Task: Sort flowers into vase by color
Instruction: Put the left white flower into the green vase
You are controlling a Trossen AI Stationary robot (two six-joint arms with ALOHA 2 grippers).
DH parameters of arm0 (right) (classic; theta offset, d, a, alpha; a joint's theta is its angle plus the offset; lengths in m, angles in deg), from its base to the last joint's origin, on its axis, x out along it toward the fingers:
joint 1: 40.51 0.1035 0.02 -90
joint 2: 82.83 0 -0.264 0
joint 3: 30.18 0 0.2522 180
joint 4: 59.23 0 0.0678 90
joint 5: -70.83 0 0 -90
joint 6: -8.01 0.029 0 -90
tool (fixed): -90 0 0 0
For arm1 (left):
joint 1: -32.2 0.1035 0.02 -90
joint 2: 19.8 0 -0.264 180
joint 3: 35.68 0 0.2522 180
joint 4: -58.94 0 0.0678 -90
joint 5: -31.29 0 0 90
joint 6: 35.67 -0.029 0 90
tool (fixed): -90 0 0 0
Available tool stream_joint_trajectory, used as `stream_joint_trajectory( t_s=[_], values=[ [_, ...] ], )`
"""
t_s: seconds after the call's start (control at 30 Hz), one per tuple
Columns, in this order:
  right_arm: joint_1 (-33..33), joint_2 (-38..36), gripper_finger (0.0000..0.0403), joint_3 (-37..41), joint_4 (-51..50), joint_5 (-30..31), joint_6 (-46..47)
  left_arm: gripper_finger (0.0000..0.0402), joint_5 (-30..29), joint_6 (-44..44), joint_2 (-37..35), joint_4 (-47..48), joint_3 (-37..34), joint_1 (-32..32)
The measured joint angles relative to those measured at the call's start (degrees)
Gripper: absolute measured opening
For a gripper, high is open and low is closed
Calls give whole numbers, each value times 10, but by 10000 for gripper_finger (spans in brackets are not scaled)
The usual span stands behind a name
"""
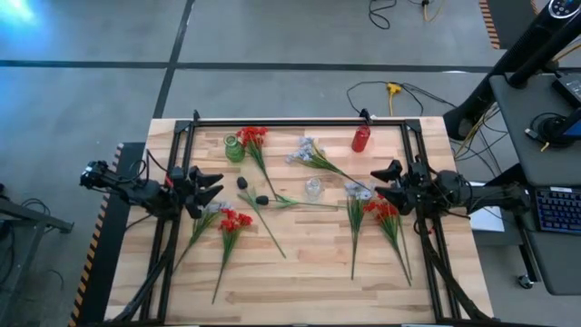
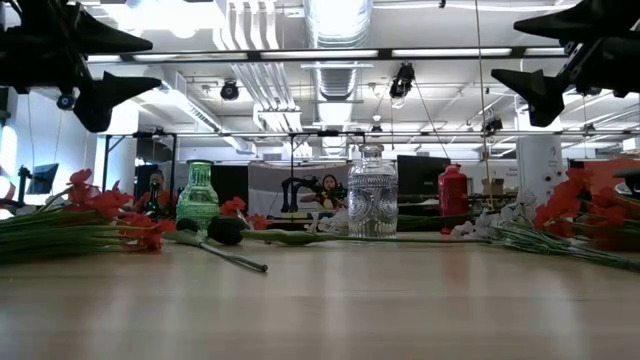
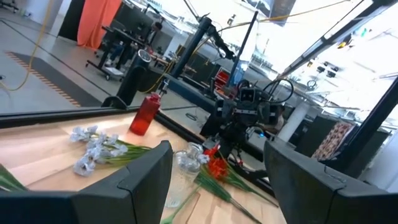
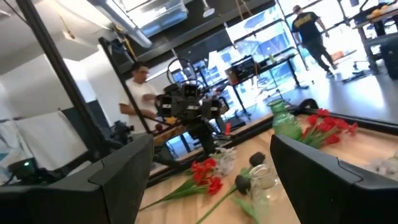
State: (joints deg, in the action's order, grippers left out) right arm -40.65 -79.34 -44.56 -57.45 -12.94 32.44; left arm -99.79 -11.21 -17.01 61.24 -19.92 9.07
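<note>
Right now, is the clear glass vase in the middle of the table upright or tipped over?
Upright. The low view shows the clear vase standing on its base with its neck pointing up; from above, its round mouth faces the camera.

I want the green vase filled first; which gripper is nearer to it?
Left. The left gripper hovers open just beside the green vase; the right gripper hovers open across the table, beyond the clear vase.

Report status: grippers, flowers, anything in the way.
Left gripper and right gripper open, empty, raised. Flowers lie loose on table; vases unfilled. Nothing blocking.
</note>
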Motion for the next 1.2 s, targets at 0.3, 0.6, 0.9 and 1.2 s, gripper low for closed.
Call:
stream_joint_trajectory(
  t_s=[0.3,0.6,0.9,1.2],
  values=[
    [0,0,315,-1,38,14,-5,236,27,-4,77,-128,0,0],
    [0,49,315,-51,19,32,-24,236,29,7,236,-11,126,-1],
    [0,155,315,-151,-76,30,-25,236,32,168,429,235,306,-1],
    [0,226,315,-264,-241,28,-32,236,124,380,596,513,476,-5]
  ],
)
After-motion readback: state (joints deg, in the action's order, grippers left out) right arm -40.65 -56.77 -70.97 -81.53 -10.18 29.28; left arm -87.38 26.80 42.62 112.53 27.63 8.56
